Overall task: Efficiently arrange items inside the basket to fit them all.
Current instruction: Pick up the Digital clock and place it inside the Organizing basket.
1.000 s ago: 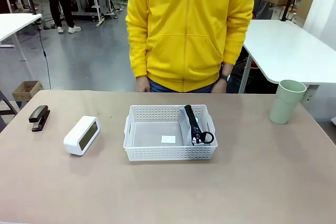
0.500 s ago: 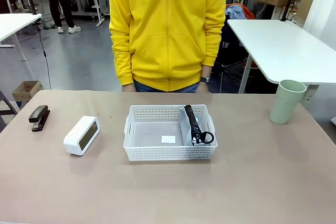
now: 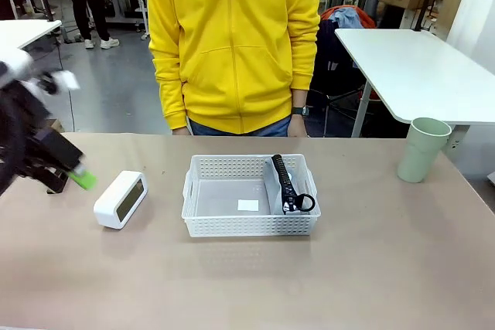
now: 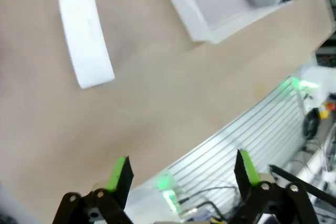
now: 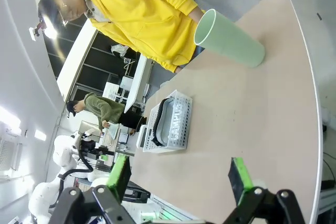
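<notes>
Mid-table, slightly toward the far side: basket [image 3: 251,226], long side facing the robot. Pouch [image 3: 288,187] is inside it, standing on edge along the right wall, zipper up, loop strap at the near end. Small white label [image 3: 247,205] lies on the basket floor left of the pouch. White device [image 3: 121,199] sits on the table left of the basket, apart from it, screen facing sideways, toward the basket and the near side. Cup [image 3: 421,150] stands upright near the far right corner, well apart from the basket. Left gripper [image 4: 182,159]: jaws wide, empty, over the table's left part, just left of the device; blurred in the front view. Right gripper [image 5: 180,162]: jaws wide, empty, off the table's right side, cup ahead of it. Person [image 3: 232,44] in a yellow hoodie stands at the far edge behind the basket, hands down at the sides.
</notes>
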You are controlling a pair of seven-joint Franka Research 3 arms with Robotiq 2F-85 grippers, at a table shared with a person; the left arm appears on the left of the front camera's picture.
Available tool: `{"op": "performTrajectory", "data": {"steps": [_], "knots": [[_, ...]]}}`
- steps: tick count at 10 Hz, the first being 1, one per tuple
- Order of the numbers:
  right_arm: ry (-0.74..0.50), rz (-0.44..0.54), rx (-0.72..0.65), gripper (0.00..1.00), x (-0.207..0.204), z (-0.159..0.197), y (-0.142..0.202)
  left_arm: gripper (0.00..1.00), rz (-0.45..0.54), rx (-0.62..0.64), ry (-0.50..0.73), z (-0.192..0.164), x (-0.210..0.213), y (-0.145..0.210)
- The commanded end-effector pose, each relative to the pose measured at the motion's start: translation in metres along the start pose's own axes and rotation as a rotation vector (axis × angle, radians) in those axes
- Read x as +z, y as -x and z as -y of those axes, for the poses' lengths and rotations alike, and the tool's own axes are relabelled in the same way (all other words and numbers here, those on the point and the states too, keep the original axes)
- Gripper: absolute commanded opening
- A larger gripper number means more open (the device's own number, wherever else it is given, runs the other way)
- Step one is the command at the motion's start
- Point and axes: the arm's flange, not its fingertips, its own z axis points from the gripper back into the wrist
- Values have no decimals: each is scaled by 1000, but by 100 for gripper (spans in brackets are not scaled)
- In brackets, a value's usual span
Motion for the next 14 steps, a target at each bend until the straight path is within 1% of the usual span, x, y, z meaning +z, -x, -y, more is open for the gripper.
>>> {"op": "performTrajectory", "data": {"steps": [1, 2, 3, 6, 7, 8, 9, 10, 11, 12, 13, 14], "knots": [[-13, 18, 29, 100, 0, -1, -3, 100, -23, -87, -203, 17, -36, -23], [-13, 18, 29, 100, 0, -1, -3, 100, 67, -88, -204, 23, -48, -32], [-13, 18, 29, 100, 0, -1, -3, 100, -33, -52, -98, 16, -24, -15], [-13, 18, 29, 100, 0, -1, -3, 100, -33, -52, -98, 16, -24, -15], [-13, 18, 29, 100, 0, -1, -3, 100, -24, -63, -125, 20, -34, -23], [-13, 18, 29, 100, 0, -1, -3, 100, 27, 22, -197, 19, -37, -29], [-13, 18, 29, 100, 0, -1, -3, 100, 40, 109, -276, 13, -45, -41], [-13, 18, 29, 100, 0, -1, -3, 100, 43, 175, -355, 10, -52, -50], [-13, 18, 29, 100, 0, -1, -3, 100, 34, 213, -408, 8, -57, -57], [-13, 18, 29, 100, 0, -1, -3, 100, 0, 236, -450, 8, -62, -61], [-13, 18, 29, 100, 0, -1, -3, 100, -2, 246, -416, 8, -65, -66], [-13, 18, 29, 100, 0, -1, -3, 100, 27, 287, -394, 5, -64, -71]]}}
